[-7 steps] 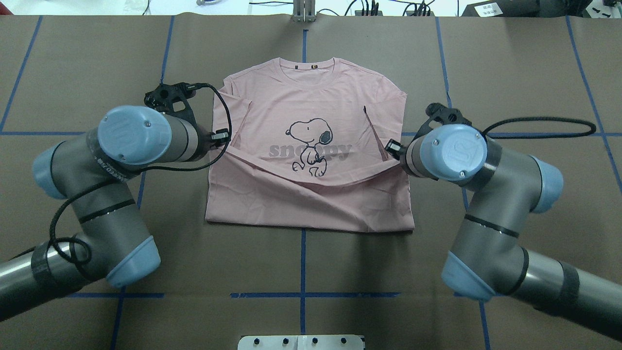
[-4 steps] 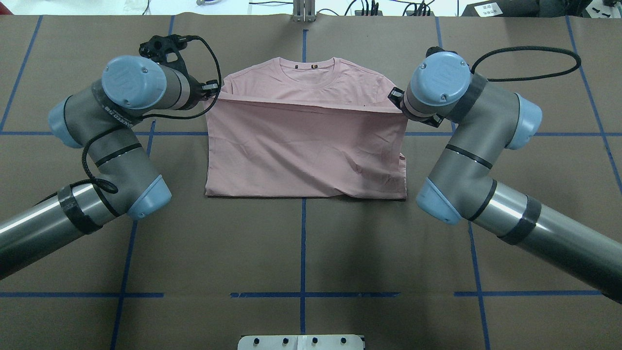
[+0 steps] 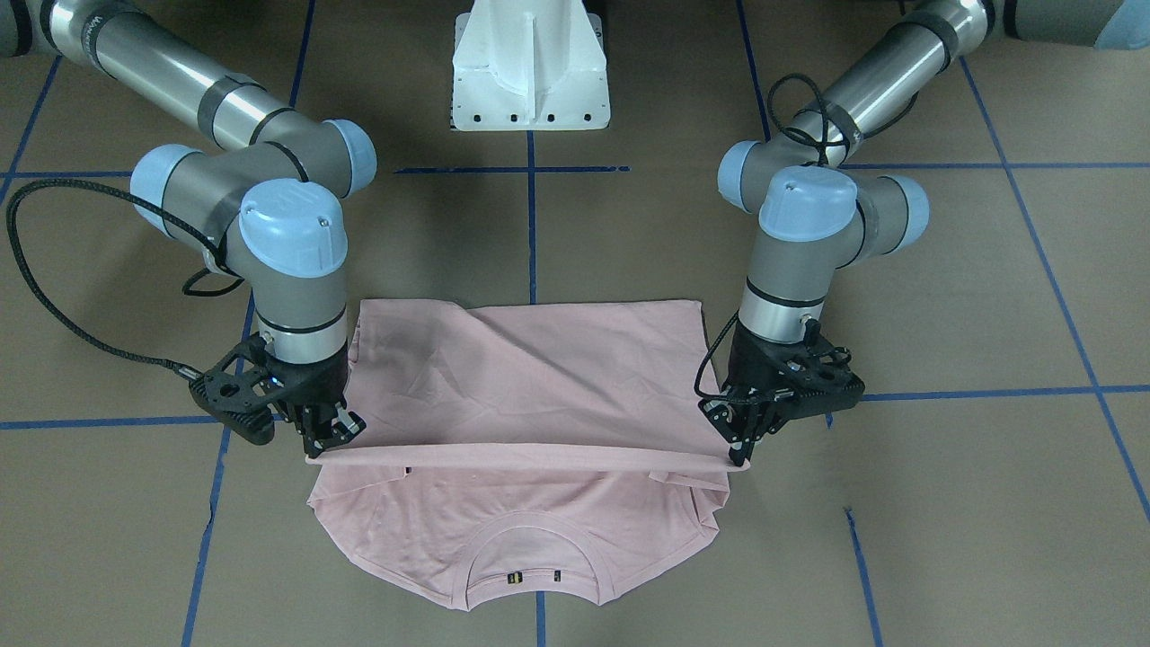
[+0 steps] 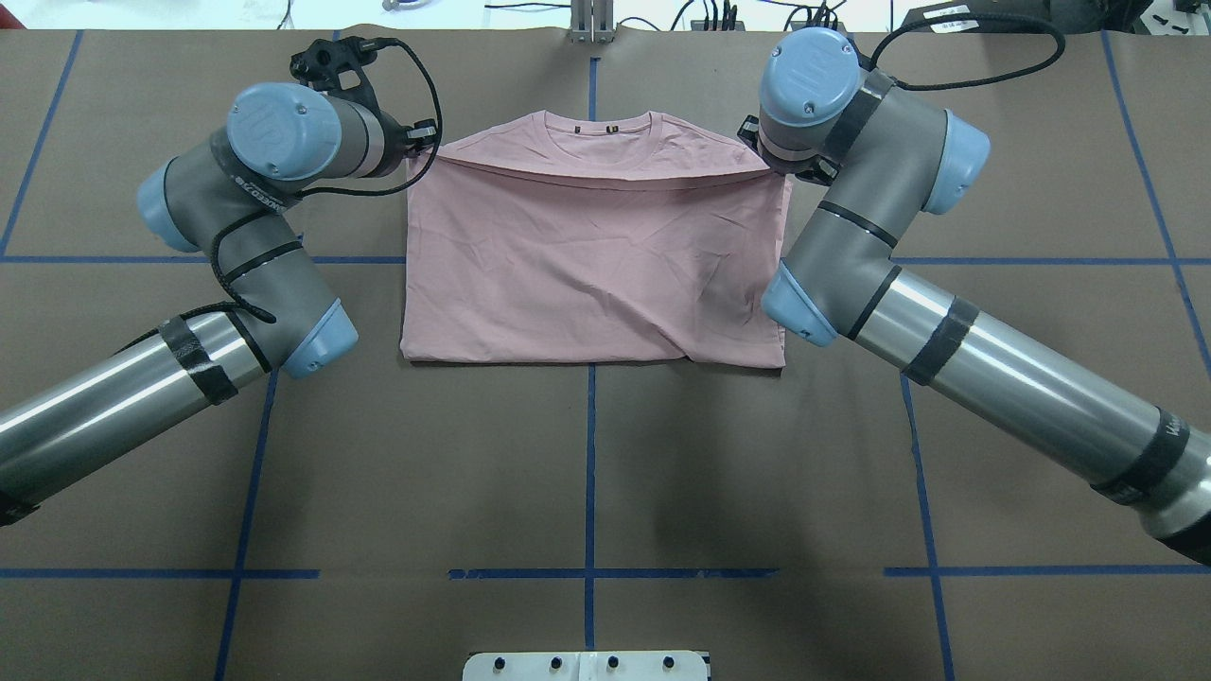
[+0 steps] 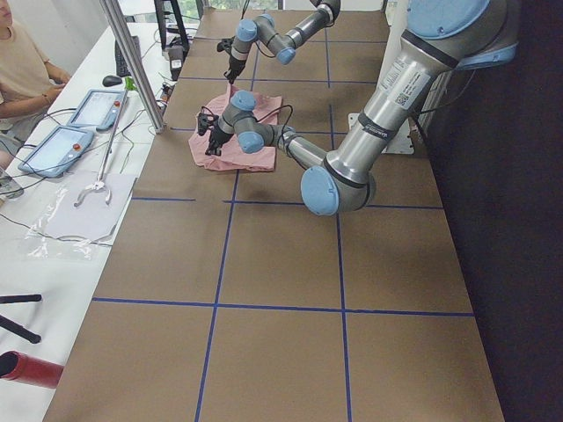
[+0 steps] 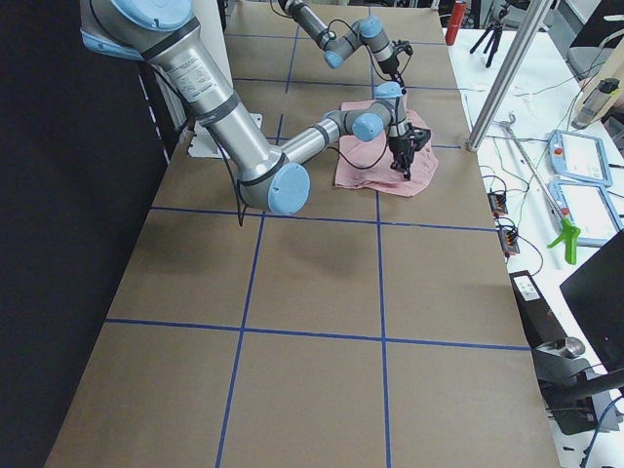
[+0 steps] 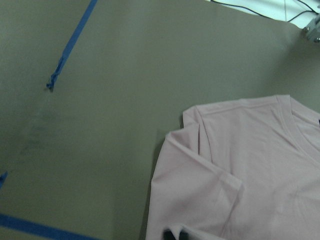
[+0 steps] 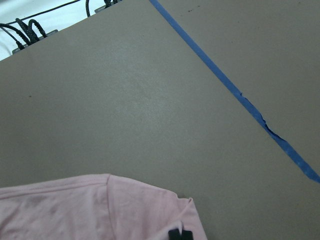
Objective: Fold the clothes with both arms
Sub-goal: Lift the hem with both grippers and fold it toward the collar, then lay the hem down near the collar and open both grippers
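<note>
On the brown surface point(image 3: 943, 503) lies the pink T-shirt point(image 3: 530, 377), its lower half doubled over toward the collar; soft, light, limp cloth, likely to sag or slip, best taken at the hem corners; left pincer point(image 3: 744, 447) and right pincer point(image 3: 329, 440) each pinch one corner, the edge taut between them.

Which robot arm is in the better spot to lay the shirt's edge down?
Neither; it needs both. The left arm and right arm each pinch one corner of the pale pink T-shirt in shut jaws, level, just short of its collar.
</note>
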{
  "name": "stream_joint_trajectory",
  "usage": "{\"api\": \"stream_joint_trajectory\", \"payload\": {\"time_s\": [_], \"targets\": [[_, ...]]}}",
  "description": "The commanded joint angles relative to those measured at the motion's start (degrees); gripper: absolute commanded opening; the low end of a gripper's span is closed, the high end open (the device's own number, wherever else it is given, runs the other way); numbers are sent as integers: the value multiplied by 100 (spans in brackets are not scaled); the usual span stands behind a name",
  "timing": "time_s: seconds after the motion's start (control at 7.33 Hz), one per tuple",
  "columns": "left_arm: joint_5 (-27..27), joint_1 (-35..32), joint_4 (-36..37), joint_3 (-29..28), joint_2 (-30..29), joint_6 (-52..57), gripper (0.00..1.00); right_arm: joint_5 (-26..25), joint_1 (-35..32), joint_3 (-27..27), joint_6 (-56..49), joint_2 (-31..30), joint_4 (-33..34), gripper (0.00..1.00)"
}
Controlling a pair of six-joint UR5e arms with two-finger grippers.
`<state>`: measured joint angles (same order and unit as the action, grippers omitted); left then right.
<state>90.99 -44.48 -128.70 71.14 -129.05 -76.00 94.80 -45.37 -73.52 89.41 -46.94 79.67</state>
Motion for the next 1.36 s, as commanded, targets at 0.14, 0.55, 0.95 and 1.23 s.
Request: {"api": "stream_joint_trajectory", "payload": {"time_s": [0.14, 0.55, 0.95, 1.23], "targets": [[-152, 1, -427, -794, -410, 6, 0, -50, -138, 960, -344, 431, -450, 0], [-152, 1, -515, -891, -393, 6, 0, -58, -165, 1225, -468, 572, -470, 0], [-143, -8, -761, -944, -384, 6, 5, -67, -86, 1226, -469, 599, -470, 0], [-108, -16, -779, -944, -375, 15, 99, -41, -16, 1182, -512, 590, -470, 99]]}}
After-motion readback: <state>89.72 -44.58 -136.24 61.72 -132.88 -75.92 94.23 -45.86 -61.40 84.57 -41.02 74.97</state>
